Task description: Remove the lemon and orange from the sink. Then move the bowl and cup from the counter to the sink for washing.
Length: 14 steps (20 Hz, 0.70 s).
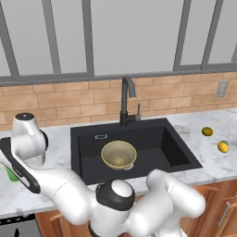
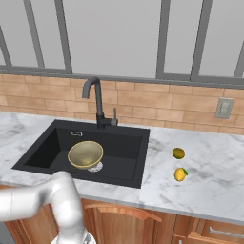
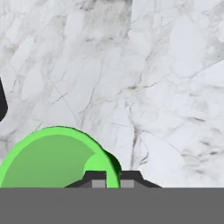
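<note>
In the hand view the green cup (image 3: 48,162) is seen from above at the lower left, over the marble counter. My gripper (image 3: 112,180) is shut on the cup's rim, one fingertip inside and one outside. From the left base view a sliver of the cup (image 1: 10,174) shows at the far left behind my arm. The golden-tan bowl (image 1: 119,154) (image 2: 86,154) lies in the black sink (image 1: 178,148) (image 2: 128,143). The orange (image 1: 207,131) (image 2: 178,153) and the lemon (image 1: 223,147) (image 2: 180,174) rest on the counter right of the sink.
A tall black faucet (image 1: 127,99) (image 2: 95,102) stands behind the basin against the brick wall. A wall outlet (image 1: 222,88) (image 2: 224,108) sits at the right. My white arm folds across the counter's front edge to the left.
</note>
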Motion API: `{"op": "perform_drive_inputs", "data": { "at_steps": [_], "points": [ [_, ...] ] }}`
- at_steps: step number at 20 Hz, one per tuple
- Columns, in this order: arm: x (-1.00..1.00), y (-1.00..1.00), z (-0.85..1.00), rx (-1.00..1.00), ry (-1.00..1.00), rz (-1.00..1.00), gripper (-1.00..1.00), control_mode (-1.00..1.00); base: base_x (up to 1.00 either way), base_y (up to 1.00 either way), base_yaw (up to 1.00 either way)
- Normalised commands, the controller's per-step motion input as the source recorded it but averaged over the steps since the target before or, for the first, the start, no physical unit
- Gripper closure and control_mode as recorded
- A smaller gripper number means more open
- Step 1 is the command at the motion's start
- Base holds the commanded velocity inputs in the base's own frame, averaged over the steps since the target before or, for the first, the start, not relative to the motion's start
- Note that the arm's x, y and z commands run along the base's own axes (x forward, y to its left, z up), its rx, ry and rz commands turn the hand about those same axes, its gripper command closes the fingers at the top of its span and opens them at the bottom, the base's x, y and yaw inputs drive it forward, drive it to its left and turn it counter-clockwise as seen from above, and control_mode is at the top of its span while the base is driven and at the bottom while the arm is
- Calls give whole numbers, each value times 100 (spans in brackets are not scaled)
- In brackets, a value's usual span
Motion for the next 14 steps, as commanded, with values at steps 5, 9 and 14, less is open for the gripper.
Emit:
{"op": "perform_drive_inputs", "data": {
  "at_steps": [5, 9, 14],
  "points": [
    [-17, -38, 22, 0, -2, 1, 100, -100, 0, 0, 0],
    [-17, -39, 18, 0, -4, 0, 100, -100, 0, 0, 0],
    [-15, -40, 15, 0, -2, 1, 100, -100, 0, 0, 0]
  ]
}}
